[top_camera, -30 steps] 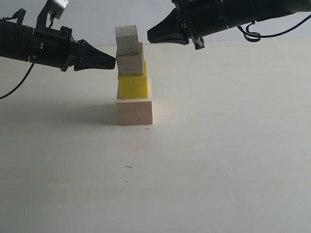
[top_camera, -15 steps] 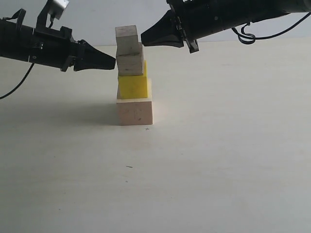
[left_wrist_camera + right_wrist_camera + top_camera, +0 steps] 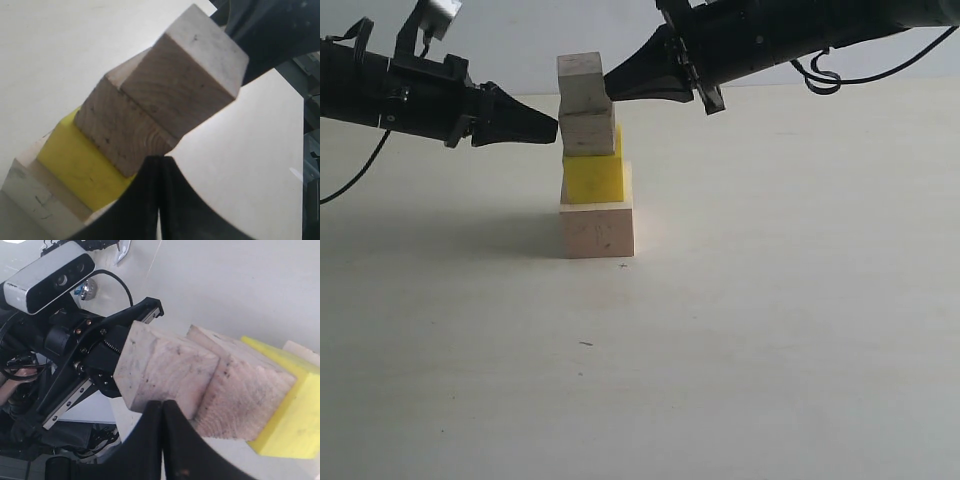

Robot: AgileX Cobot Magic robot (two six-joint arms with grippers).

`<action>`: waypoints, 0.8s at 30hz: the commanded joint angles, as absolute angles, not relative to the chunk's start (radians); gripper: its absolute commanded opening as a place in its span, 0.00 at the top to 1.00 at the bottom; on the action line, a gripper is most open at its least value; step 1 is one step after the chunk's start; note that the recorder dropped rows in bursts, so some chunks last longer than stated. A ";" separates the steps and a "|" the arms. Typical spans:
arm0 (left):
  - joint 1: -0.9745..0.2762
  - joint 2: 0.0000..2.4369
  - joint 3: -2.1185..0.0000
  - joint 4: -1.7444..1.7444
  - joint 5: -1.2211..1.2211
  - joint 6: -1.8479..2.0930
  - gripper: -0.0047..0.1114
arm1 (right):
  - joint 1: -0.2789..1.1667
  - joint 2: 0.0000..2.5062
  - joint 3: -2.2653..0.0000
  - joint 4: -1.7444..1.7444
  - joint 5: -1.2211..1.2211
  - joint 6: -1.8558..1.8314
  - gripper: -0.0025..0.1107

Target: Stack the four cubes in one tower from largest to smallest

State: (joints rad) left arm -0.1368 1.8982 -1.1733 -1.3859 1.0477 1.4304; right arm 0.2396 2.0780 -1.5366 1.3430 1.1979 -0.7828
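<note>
Left gripper (image 3: 550, 127), jaws together, met the left face of the light-brown cube (image 3: 588, 133). Right gripper (image 3: 612, 90), jaws together, reached the right face of the smallest cube (image 3: 580, 82). The tower (image 3: 592, 160) stood on the table (image 3: 770, 320): pale cube (image 3: 597, 230) lowest, yellow cube (image 3: 593, 182) above, top cube offset leftward.

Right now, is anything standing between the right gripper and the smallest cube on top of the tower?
Nothing visible. The right gripper, jaws shut, has its tip right at the side of the smallest cube. The left gripper sits on the opposite side, lower, beside the light-brown cube.
</note>
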 commanded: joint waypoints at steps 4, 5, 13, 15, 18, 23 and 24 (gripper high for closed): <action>-0.140 1.896 -1.178 -1.394 1.046 1.434 0.96 | 0.244 2.070 -1.545 1.342 1.214 -0.781 0.98; -0.140 1.896 -1.178 -1.394 1.046 1.434 0.96 | 0.244 2.070 -1.545 1.342 1.217 -0.781 0.98; -0.140 1.896 -1.178 -1.394 1.046 1.432 0.96 | 0.244 2.070 -1.545 1.342 1.221 -0.760 0.98; -0.138 1.890 -1.178 -1.384 1.039 1.432 0.96 | 0.244 2.070 -1.545 1.342 1.221 -0.758 0.98; -0.136 1.877 -1.178 -1.366 1.019 1.432 0.96 | 0.244 2.069 -1.545 1.342 1.220 -0.758 0.98; -0.096 1.867 -1.178 -1.368 1.022 1.414 0.96 | 0.244 2.036 -1.545 1.303 1.195 -0.758 0.98; -0.091 1.867 -1.178 -1.371 1.024 1.414 0.96 | 0.244 2.034 -1.545 1.294 1.184 -0.758 0.98</action>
State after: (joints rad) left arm -0.1026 1.8773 -1.1733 -1.3628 1.0219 1.4240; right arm 0.2432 2.0544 -1.5366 1.3122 1.1992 -0.7584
